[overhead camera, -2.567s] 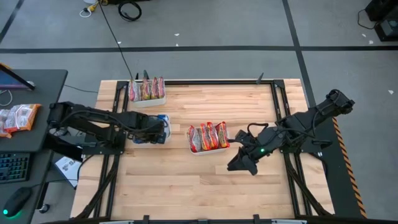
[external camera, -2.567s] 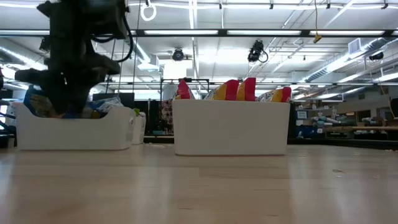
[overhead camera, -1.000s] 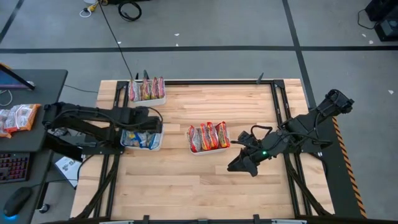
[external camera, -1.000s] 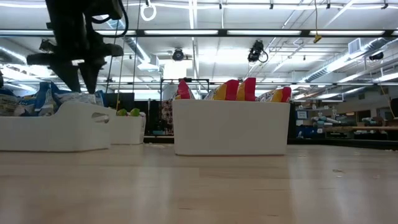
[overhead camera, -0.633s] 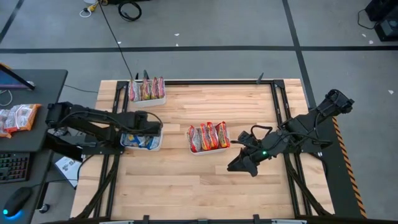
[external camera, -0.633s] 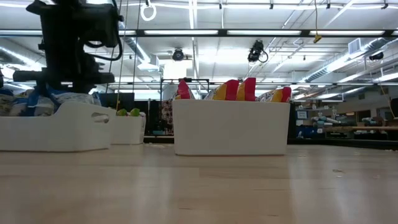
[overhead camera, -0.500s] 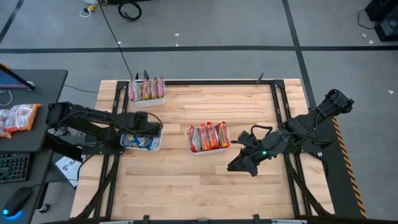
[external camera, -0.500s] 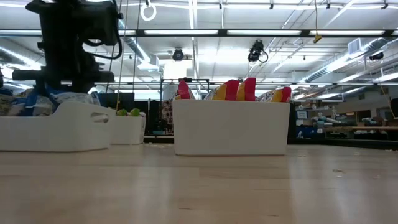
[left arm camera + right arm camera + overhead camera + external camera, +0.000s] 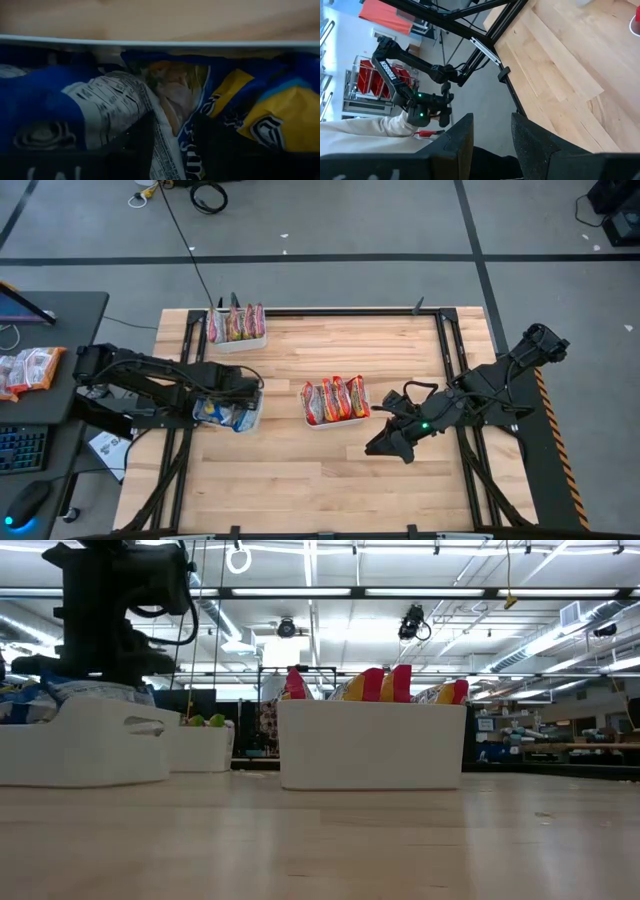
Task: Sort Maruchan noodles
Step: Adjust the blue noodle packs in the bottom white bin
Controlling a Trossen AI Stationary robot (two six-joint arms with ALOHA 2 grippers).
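High view: counted three white rectangular plastic trays on the pale wooden plank desk point(image 9: 330, 480), two dark arms, and three kinds of crinkly ramen packet, one kind per tray.

Found the far tray point(image 9: 240, 343) at the desk's back left corner, holding about four red-orange packets point(image 9: 236, 323) stood on edge in a row. Found the middle tray point(image 9: 335, 422) near the desk's centre, with about five packets in red and yellow-orange point(image 9: 335, 398), also upright and side by side. Saw the third tray point(image 9: 248, 420) at the left edge, turned slightly askew to the desk's planks, filled with blue-and-yellow packets point(image 9: 215, 412) lying in a loose jumble. Made out at least two of these in the left wrist view; could not count the full number.

Located the left pincer point(image 9: 243, 392) down inside that third tray among the blue-and-yellow packets, one packet's printed white back right at its tip. Jaws apart, not clamped on that packet.

Noted the right pincer point(image 9: 378, 446) just right of the middle tray, well clear of it, above bare desk, jaws apart and holding nothing.
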